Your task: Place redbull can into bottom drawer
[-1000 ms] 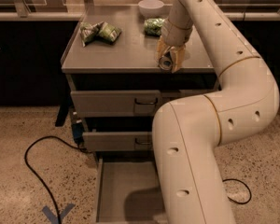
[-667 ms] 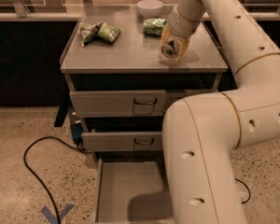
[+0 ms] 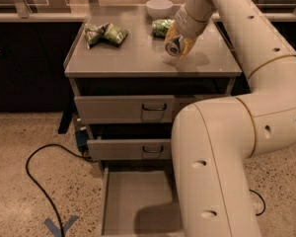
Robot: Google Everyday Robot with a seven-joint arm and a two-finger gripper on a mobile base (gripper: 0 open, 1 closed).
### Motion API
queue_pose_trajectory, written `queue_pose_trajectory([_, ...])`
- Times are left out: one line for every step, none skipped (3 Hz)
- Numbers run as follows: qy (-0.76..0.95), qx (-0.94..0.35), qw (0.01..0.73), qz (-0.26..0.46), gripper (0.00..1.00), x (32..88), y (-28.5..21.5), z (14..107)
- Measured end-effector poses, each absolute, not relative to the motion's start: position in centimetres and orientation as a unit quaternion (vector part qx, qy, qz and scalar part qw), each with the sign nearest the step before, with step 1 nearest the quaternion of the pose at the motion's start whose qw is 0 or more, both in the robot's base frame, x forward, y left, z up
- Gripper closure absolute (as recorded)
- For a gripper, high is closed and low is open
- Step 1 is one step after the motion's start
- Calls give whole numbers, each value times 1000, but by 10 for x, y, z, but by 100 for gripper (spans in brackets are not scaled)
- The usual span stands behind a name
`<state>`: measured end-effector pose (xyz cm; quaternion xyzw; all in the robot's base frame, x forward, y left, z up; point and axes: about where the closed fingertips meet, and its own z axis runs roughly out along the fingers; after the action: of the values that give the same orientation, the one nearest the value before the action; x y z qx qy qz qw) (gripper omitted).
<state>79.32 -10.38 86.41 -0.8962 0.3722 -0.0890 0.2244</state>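
Jaws grip redbull can between them, above cabinet top.

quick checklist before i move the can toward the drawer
1. Grip: the tool is shut on the redbull can, over the right side of the tabletop: ok.
2. Can lifted off the tabletop: ok, a shadow lies beneath it.
3. The bottom drawer is pulled out: ok.
4. Right part of the drawer free: cannot tell, the arm hides it.
5. The green bag behind the tool is apart from it: ok.
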Motion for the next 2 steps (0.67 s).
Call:
queue_pose_trajectory([367, -899, 229, -63, 100, 781, -94, 863])
queue_pose_trajectory([380, -894, 236, -37, 100, 762, -96, 870])
